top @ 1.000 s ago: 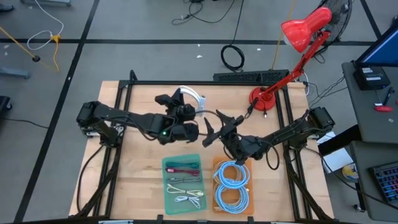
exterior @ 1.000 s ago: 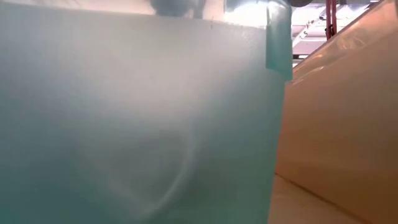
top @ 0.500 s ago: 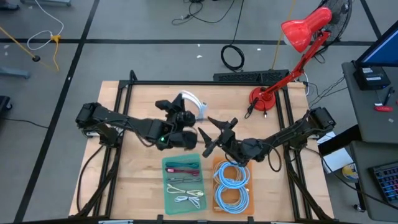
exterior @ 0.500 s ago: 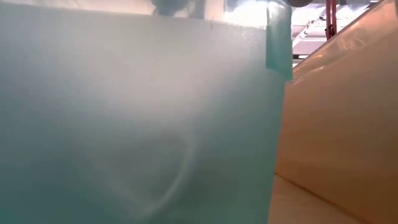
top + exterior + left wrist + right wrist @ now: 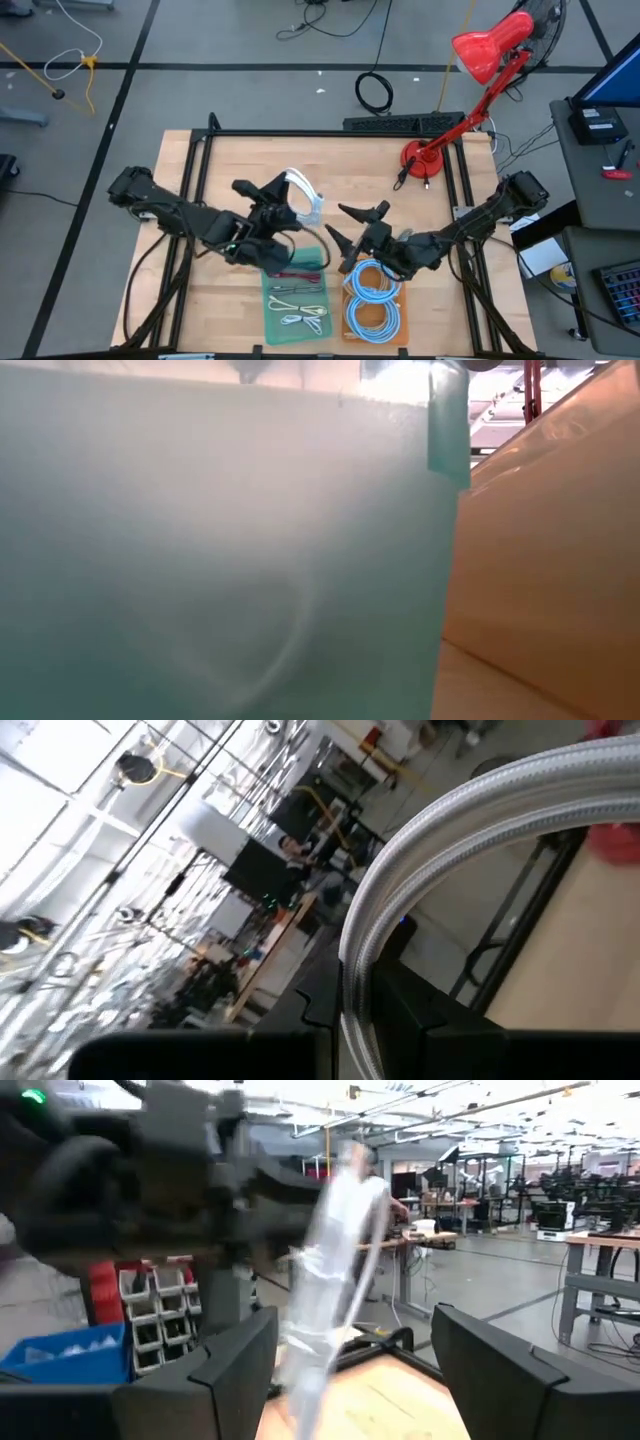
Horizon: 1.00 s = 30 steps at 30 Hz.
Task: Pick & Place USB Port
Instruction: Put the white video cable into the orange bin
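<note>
My left fingers [image 5: 300, 1020] clench the coiled white cable [image 5: 303, 192], hanging above the green tray's [image 5: 295, 285] far end; my right gripper [image 5: 352, 225] gapes empty just beside.

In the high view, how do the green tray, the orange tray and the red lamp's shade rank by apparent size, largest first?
1. green tray and orange tray: look about alike, so no ranking between them.
2. red lamp's shade: smaller, though it stands nearer the camera.

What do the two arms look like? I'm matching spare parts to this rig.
Both arms are dark, slim and jointed. The left gripper and right gripper each end in two flat dark fingers. A green light glows on the left arm's wrist.
</note>
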Each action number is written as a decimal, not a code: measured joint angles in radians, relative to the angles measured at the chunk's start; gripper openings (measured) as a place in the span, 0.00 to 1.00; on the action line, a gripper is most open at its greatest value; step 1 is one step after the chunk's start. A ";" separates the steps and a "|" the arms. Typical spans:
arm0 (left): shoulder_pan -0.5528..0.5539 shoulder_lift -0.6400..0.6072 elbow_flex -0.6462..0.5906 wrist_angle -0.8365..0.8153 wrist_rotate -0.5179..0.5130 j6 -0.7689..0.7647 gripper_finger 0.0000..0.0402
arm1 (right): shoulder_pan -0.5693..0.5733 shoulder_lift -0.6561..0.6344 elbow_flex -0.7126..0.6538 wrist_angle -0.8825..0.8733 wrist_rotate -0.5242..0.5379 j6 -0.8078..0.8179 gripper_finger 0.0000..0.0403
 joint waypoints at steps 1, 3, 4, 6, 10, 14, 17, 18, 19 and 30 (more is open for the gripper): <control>-0.009 -0.004 0.000 0.014 -0.001 0.000 0.08 | 0.004 -0.003 -0.001 -0.009 -0.002 0.006 0.64; -0.025 -0.015 0.000 0.024 0.001 0.002 0.08 | 0.001 -0.009 0.000 -0.015 -0.033 0.036 0.64; -0.035 -0.019 0.000 0.025 0.001 0.002 0.08 | -0.003 -0.010 0.000 -0.018 -0.053 0.049 0.64; -0.042 -0.023 0.000 0.045 0.000 0.009 0.08 | -0.011 -0.008 0.000 -0.032 -0.087 0.069 0.64; -0.052 -0.021 0.000 0.045 0.001 0.016 0.08 | -0.036 -0.008 0.000 -0.050 -0.149 0.118 0.64; -0.051 -0.022 0.000 0.045 0.001 0.001 0.08 | -0.056 -0.007 0.000 -0.086 -0.158 0.151 0.64; -0.051 -0.021 0.000 0.045 0.001 0.002 0.08 | -0.064 -0.007 0.000 -0.082 -0.176 0.174 0.64; -0.049 -0.021 0.000 0.045 0.001 0.003 0.08 | -0.069 -0.007 0.000 -0.082 -0.203 0.180 0.64; -0.047 -0.021 0.000 0.045 0.001 0.005 0.08 | -0.071 -0.007 0.000 -0.086 -0.229 0.188 0.64; -0.039 -0.012 0.000 0.040 0.004 -0.025 0.08 | -0.088 -0.006 0.000 -0.084 -0.263 0.204 0.64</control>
